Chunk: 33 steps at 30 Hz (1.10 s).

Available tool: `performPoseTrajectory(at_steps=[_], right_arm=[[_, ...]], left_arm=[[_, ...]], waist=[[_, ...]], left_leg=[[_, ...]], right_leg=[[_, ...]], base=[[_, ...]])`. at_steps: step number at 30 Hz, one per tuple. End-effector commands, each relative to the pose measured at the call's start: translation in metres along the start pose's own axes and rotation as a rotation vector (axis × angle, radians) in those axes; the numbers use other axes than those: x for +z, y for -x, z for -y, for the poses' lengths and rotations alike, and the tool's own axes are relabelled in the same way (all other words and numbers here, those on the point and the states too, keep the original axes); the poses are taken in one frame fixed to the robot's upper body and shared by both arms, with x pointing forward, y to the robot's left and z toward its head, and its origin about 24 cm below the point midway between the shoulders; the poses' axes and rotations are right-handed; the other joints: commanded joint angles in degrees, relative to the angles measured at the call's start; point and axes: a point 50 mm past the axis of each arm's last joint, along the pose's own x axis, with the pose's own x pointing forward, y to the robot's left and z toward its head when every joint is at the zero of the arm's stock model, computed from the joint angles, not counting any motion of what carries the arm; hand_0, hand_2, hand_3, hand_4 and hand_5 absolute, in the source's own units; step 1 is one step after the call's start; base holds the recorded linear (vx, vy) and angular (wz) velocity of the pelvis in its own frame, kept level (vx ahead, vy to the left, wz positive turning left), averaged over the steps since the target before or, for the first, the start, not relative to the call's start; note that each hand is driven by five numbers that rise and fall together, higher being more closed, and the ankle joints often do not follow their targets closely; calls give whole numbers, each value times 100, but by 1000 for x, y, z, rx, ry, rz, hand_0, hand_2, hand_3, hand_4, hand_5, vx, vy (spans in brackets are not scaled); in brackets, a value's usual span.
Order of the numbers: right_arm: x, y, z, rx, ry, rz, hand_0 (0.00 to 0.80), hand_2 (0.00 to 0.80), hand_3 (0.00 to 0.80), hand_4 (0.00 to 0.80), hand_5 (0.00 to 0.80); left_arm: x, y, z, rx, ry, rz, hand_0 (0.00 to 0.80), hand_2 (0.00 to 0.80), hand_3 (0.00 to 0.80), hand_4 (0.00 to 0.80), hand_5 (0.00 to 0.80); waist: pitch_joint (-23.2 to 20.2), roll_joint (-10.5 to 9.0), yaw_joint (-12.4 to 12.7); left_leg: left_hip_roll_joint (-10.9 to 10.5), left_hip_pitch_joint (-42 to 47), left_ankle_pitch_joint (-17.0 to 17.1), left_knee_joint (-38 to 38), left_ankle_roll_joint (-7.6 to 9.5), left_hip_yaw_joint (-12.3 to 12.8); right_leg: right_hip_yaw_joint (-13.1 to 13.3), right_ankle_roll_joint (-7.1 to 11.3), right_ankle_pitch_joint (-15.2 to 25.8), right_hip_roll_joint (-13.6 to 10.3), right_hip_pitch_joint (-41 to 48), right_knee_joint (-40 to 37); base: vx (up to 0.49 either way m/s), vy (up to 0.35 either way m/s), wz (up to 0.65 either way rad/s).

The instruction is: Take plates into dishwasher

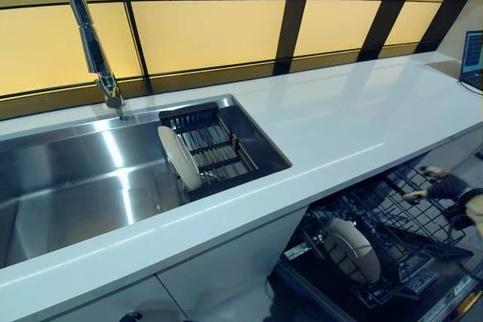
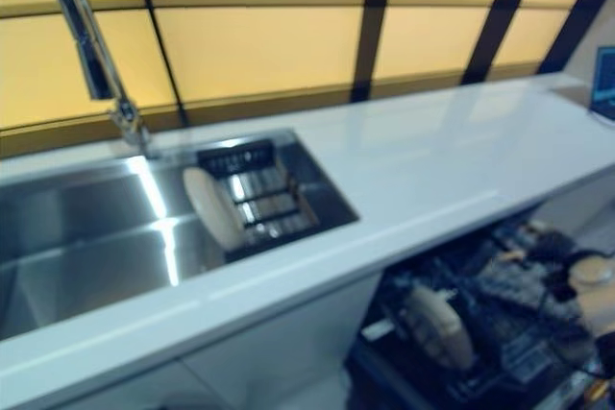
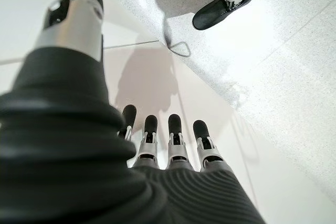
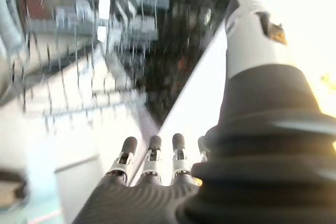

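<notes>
A cream plate (image 1: 179, 157) stands on edge in a black drying rack (image 1: 213, 148) at the right end of the steel sink (image 1: 68, 186). A second cream plate (image 1: 352, 250) stands in the open dishwasher's lower rack (image 1: 392, 224) under the counter at lower right. My right hand (image 1: 445, 186) hovers over the far side of that rack, apart from the plate. In the right wrist view its fingers (image 4: 152, 153) are straight and hold nothing. My left hand (image 3: 168, 140) shows only in the left wrist view, hanging low beside the white cabinet fronts, with straight fingers and nothing in it.
A tall chrome faucet (image 1: 87, 35) rises behind the sink. The white counter (image 1: 362, 118) runs to the right, with a laptop (image 1: 473, 58) at its far end. White cabinet doors (image 1: 226, 269) stand below the sink, left of the dishwasher.
</notes>
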Motion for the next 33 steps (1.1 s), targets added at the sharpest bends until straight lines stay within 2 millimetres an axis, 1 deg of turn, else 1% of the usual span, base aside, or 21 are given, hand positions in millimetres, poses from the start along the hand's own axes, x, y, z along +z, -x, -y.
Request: performPoseTrajectory(at_steps=[1,2,3,7,8,10,11,12,13,16,17,22,25,29,32,33], right_arm=[[33,10,48,-140,-12,60,0,0,0,0,0],[34,11,51,-145,-11,59,0,0,0,0,0],[38,14,61,-171,-17,55,0,0,0,0,0],[43,18,76,-232,-35,47,0,0,0,0,0],[47,21,85,-286,-54,58,0,0,0,0,0],[51,23,89,-314,-66,78,0,0,0,0,0],[60,25,95,-353,-84,123,0,0,0,0,0],[61,25,96,-355,-85,127,0,0,0,0,0],[71,28,99,-378,-98,179,0,0,0,0,0],[86,33,101,-419,-77,257,0,0,0,0,0],[100,37,101,-447,-60,321,0,0,0,0,0],[142,50,92,-505,38,526,0,0,0,0,0],[164,56,81,-540,156,619,0,0,0,0,0],[184,59,61,-530,332,699,0,0,0,0,0],[198,64,51,-534,470,766,0,0,0,0,0],[200,64,50,-536,484,774,0,0,0,0,0]], left_arm=[[4,-2,-25,77,35,17,0,0,0,0,0],[4,-2,-25,77,35,17,0,0,0,0,0],[2,-2,-24,79,38,15,0,0,0,0,0],[-1,-1,-22,76,40,15,0,0,0,0,0],[-4,-1,-20,75,39,13,0,0,0,0,0],[-5,-1,-20,74,38,12,0,0,0,0,0],[-7,-1,-19,74,34,10,0,0,0,0,0],[-7,-1,-19,74,35,10,0,0,0,0,0],[-8,-1,-19,74,33,7,0,0,0,0,0],[-9,-1,-20,74,34,4,0,0,0,0,0],[-9,0,-20,72,37,4,0,0,0,0,0],[-7,-1,-19,63,31,9,0,0,0,0,0],[-4,-1,-18,58,26,11,0,0,0,0,0],[-2,-1,-15,47,11,19,0,0,0,0,0],[-2,-1,-15,43,-12,23,0,0,0,0,0],[-2,-1,-15,44,-14,22,0,0,0,0,0]], waist=[[-180,-249,89],[-185,-255,89],[-203,-282,96],[-234,-316,113],[-253,-344,141],[-262,-351,154],[-269,-372,179],[-269,-371,177],[-274,-382,199],[-282,-389,219],[-292,-389,241],[-306,-397,335],[-297,-398,416],[-293,-409,529],[-270,-462,641],[-265,-470,652]], left_leg=[[-338,24,-274,25,382,203],[-336,23,-272,23,380,205],[-333,18,-263,19,374,206],[-327,17,-259,11,366,207],[-321,12,-253,8,358,206],[-321,13,-250,5,355,200],[-319,10,-248,6,347,195],[-319,9,-247,7,347,194],[-326,2,-240,5,343,169],[-332,-4,-234,2,339,144],[-338,-14,-229,3,339,124],[-373,-51,-213,9,339,28],[-392,-73,-203,14,340,-52],[-416,-102,-194,8,350,-146],[-433,-134,-179,17,366,-218],[-436,-140,-178,18,366,-233]], right_leg=[[241,290,189,151,-306,398],[240,288,188,153,-305,395],[230,277,186,164,-296,383],[226,261,168,185,-269,362],[204,253,157,193,-250,348],[192,250,155,197,-240,341],[169,251,150,196,-224,334],[166,252,150,195,-223,333],[157,254,149,197,-216,328],[149,255,142,196,-210,325],[132,257,138,187,-203,319],[85,274,135,160,-193,307],[28,281,133,136,-179,306],[-71,299,145,104,-154,284],[-149,309,162,89,-135,276],[-160,312,165,86,-136,276]], base=[[0,0,0],[0,0,0],[0,0,0],[0,0,0],[0,0,0],[0,0,0],[0,0,0],[0,0,0],[0,0,0],[0,0,0],[0,0,0],[3,2,2],[9,13,4],[23,9,11],[29,-12,26],[26,-22,19]])
